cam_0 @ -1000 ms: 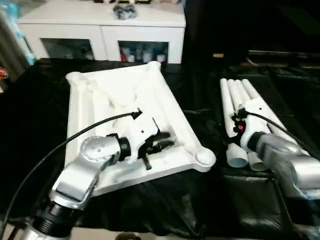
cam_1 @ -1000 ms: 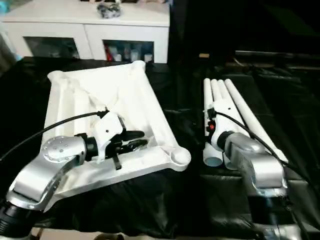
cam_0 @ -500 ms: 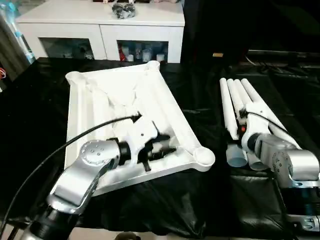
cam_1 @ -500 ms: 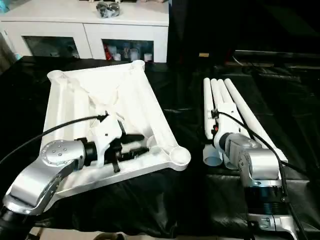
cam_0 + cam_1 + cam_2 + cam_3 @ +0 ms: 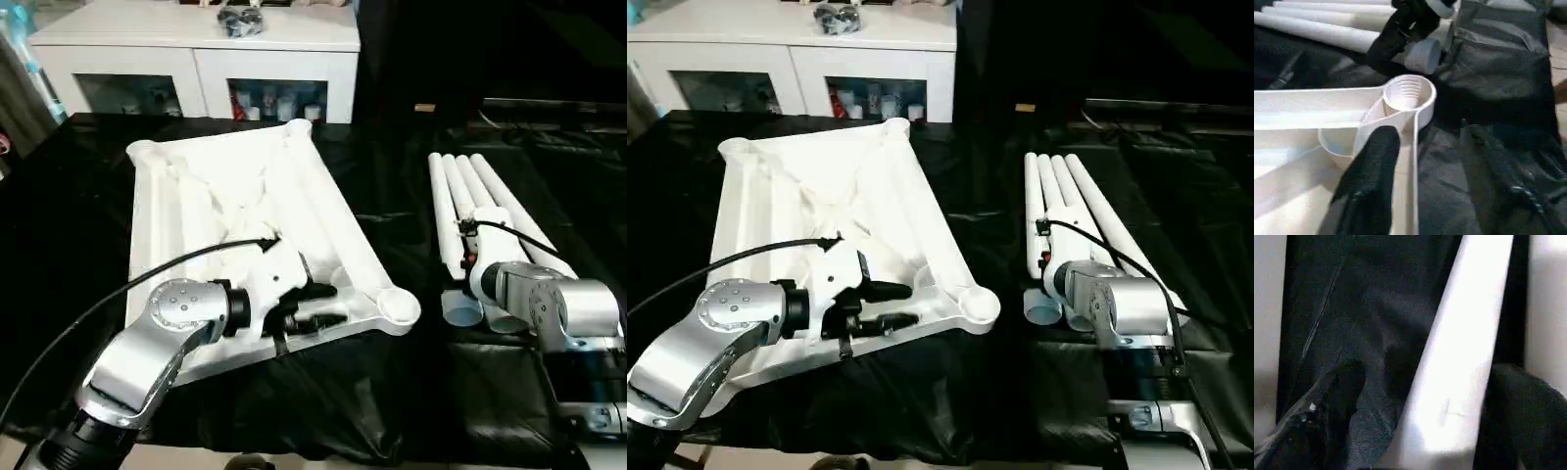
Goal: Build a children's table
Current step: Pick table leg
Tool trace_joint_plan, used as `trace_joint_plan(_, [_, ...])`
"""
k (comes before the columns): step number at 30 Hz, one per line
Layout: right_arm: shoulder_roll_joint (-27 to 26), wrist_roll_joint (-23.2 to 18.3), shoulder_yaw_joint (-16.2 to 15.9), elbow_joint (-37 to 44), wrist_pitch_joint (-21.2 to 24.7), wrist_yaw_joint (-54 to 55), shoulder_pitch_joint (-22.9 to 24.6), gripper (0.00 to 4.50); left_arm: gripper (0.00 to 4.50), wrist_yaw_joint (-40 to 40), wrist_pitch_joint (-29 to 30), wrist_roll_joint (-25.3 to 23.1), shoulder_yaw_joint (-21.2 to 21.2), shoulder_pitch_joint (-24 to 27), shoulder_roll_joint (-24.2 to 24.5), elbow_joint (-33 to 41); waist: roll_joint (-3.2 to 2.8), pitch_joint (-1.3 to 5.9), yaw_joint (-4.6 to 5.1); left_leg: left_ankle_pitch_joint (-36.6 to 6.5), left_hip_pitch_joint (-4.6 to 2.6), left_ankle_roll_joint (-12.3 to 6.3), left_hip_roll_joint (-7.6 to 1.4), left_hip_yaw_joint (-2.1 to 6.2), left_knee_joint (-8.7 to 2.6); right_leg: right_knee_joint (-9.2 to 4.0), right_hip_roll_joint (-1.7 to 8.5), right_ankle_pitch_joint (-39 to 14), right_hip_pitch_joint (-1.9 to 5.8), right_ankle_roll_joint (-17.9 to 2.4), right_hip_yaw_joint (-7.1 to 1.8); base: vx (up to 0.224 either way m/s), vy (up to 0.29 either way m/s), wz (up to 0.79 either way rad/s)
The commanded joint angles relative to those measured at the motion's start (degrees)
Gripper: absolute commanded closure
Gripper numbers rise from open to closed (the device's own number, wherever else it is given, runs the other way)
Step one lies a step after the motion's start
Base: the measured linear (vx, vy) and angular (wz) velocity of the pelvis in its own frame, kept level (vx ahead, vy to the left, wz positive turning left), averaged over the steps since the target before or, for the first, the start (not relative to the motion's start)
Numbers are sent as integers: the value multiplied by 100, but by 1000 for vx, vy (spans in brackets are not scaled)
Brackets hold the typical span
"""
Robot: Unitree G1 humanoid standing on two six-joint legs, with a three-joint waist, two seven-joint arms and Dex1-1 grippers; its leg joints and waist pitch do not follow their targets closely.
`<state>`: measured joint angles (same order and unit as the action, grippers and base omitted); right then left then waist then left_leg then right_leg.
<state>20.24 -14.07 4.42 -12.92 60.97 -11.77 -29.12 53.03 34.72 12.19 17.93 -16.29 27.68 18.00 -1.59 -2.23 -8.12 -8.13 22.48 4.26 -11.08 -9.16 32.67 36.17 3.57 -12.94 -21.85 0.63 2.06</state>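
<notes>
The children's table top [image 5: 216, 196] lies upside down on black cloth, ribbed underside up. My left gripper [image 5: 319, 305] is open at its near rim, close to the corner socket [image 5: 397, 305]. In the left wrist view one finger [image 5: 1371, 166] hangs over the inside of the top and the other over the cloth, with the rim wall between them and the threaded socket [image 5: 1408, 93] just ahead. Several white legs [image 5: 480, 196] lie side by side to the right. My right gripper [image 5: 1426, 372] is open, with one leg [image 5: 1459, 382] between its fingers.
A white cabinet [image 5: 196, 69] with glass doors stands behind the table top, with a dark object [image 5: 240, 20] on it. Black cloth [image 5: 392, 392] covers the whole work surface. A black cable [image 5: 127, 284] loops over my left forearm.
My left gripper has opened and slid from over the ribbed inside to the near rim. My right forearm has swung in closer, its gripper still at the legs.
</notes>
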Motion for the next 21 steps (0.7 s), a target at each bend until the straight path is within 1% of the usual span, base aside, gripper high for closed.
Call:
trace_joint_plan(1, [52, -18, 23, -166, 136, -14, -163, 42, 188, 25, 21, -6, 69, -25, 32, 144, 93, 352, 10, -798, -138, 231, -111, -20, -294, -392, 327, -267, 195, -832, -190, 0, 0, 0])
trace_joint_plan(3, [61, 14, 27, -413, 162, -7, -294, 71, 179, -14, 25, -11, 91, -27, 10, 161, 116, 352, 9, -793, -136, 234, -113, -24, -293, -393, 333, -273, 201, -844, -192, 0, 0, 0])
trace_joint_plan(4, [58, 13, 37, -452, 167, -12, -314, 79, 170, -22, 29, -3, 100, -30, 13, 162, 116, 352, 6, -780, -134, 237, -114, -23, -295, -386, 334, -279, 206, -841, -189, 0, 0, 0])
trace_joint_plan(5, [61, 29, 25, -553, 153, -27, -363, 81, 161, -30, 36, 7, 113, -28, 16, 177, 144, 349, 7, -767, -131, 231, -116, -30, -293, -392, 333, -261, 204, -818, -192, 0, 0, 0])
trace_joint_plan(6, [61, 50, 17, -629, 146, -46, -401, 81, 161, -32, 48, 14, 122, -28, 19, 191, 137, 351, 4, -765, -133, 235, -115, -27, -293, -385, 337, -265, 205, -822, -191, 0, 0, 0])
trace_joint_plan(7, [52, 53, 28, -772, 130, -86, -478, 88, 152, -16, 56, 26, 135, -21, 27, 217, 144, 358, 5, -764, -137, 233, -112, -31, -287, -381, 341, -259, 204, -844, -189, 0, 0, 0])
trace_joint_plan(9, [49, 53, 32, -806, 126, -95, -496, 116, 137, -12, 57, 28, 139, -20, 28, 223, 145, 354, 7, -764, -136, 240, -117, -30, -289, -380, 334, -238, 201, -849, -187, 0, 0, 0])
trace_joint_plan(10, [51, 64, 6, -939, 130, -138, -583, 125, 118, 4, 65, 50, 147, -18, 55, 239, 174, 353, 4, -735, -135, 235, -118, -38, -288, -378, 333, -185, 207, -843, -190, 0, 0, 0])
trace_joint_plan(11, [52, 69, -9, -1004, 128, -156, -624, 127, 112, 9, 67, 55, 147, -17, 65, 242, 164, 356, 2, -728, -137, 232, -114, -37, -286, -374, 337, -175, 207, -862, -187, 0, 0, 0])
trace_joint_plan(12, [53, 72, -20, -1071, 121, -174, -664, 135, 109, 10, 67, 58, 147, -18, 72, 240, 177, 353, 5, -728, -136, 232, -116, -39, -285, -376, 334, -179, 205, -863, -188, 0, 0, 0])
trace_joint_plan(14, [52, 80, -33, -1204, 89, -201, -729, 160, 90, 11, 64, 62, 148, -26, 81, 229, 183, 353, 6, -739, -137, 235, -116, -38, -289, -372, 334, -200, 207, -877, -181, 0, 0, 0])
trace_joint_plan(17, [49, 103, -37, -1373, 30, -235, -798, 178, 65, 13, 77, 90, 142, -46, 92, 223, 180, 352, -3, -757, -142, 250, -122, -43, -285, -375, 342, -232, 202, -861, -189, 0, 0, 0])
trace_joint_plan(18, [45, 105, -27, -1405, 22, -236, -810, 178, 65, 12, 76, 97, 141, -50, 93, 220, 181, 353, -3, -753, -141, 256, -121, -41, -285, -373, 338, -217, 204, -860, -187, 0, 0, 0])
trace_joint_plan(19, [42, 106, -20, -1425, 17, -237, -818, 203, 45, 11, 75, 102, 139, -53, 93, 218, 185, 352, 0, -755, -139, 265, -122, -40, -287, -369, 337, -194, 205, -865, -184, 0, 0, 0])
trace_joint_plan(21, [21, 82, 77, -1530, -2, -203, -843, 209, 31, -2, 47, 112, 128, -104, 70, 163, 185, 353, 2, -772, -142, 274, -121, -39, -288, -368, 336, -192, 205, -874, -181, 0, 0, 0])
